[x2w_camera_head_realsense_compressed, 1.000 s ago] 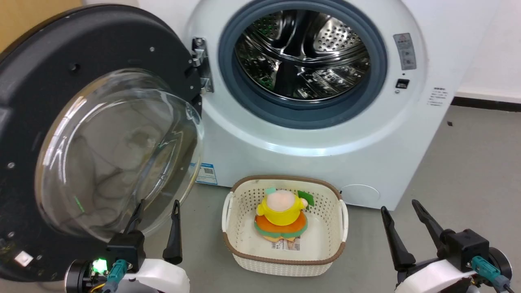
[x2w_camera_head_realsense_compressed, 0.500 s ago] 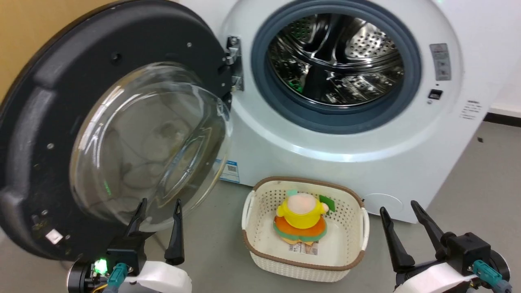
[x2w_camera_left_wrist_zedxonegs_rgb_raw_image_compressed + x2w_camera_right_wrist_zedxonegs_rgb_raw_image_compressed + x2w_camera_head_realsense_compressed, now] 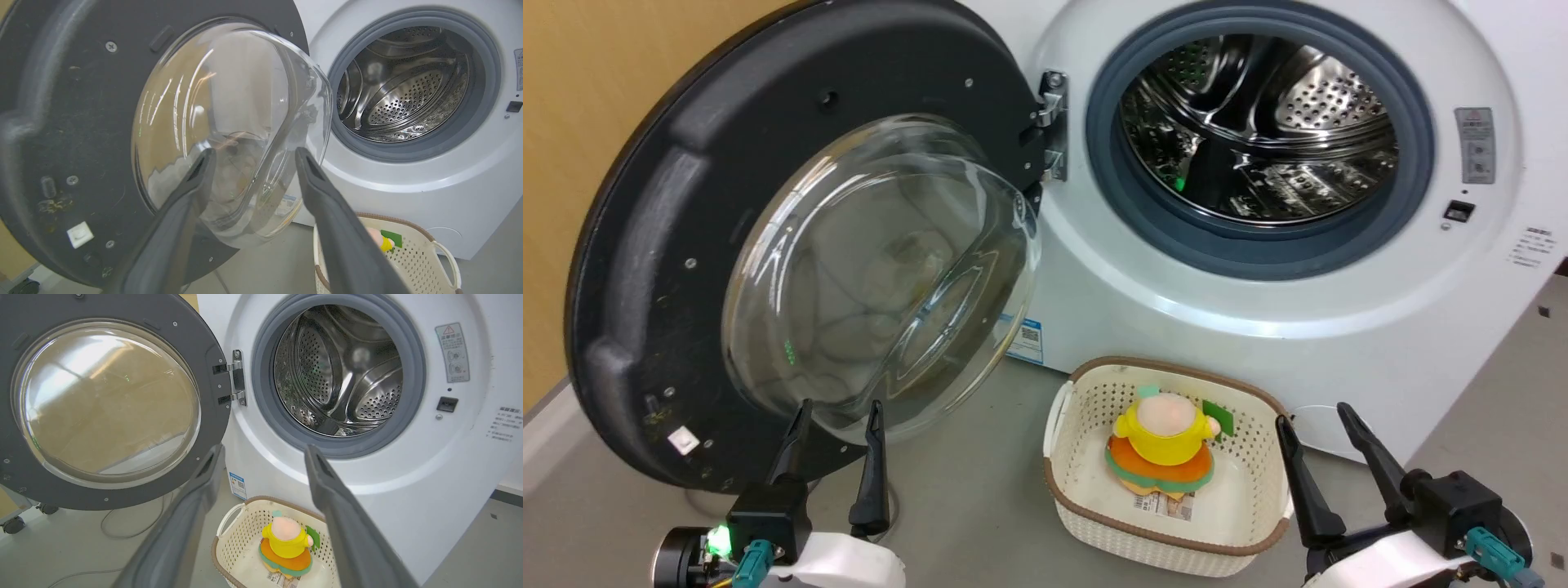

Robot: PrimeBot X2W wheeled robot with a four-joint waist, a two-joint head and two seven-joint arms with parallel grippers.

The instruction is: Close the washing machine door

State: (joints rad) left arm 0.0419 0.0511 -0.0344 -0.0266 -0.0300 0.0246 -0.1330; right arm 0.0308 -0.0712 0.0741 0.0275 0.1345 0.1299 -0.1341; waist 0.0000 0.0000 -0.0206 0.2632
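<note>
Across the upper left of the head view stands one washing machine door [image 3: 670,245], swung wide open: a black disc with a bulging clear glass bowl [image 3: 874,278], hung by a metal hinge [image 3: 1054,122] on its right edge. Right of it is one white washing machine [image 3: 1258,327], its grey gasket [image 3: 1103,155] ringing a perforated steel drum [image 3: 1258,131]. At lower centre, one cream basket [image 3: 1168,547] holds one yellow-and-orange plush toy [image 3: 1164,429]. There are two grippers: the left gripper [image 3: 840,406] at lower left, fingers spread and empty, and the right gripper [image 3: 1312,414] at lower right, likewise.
</note>
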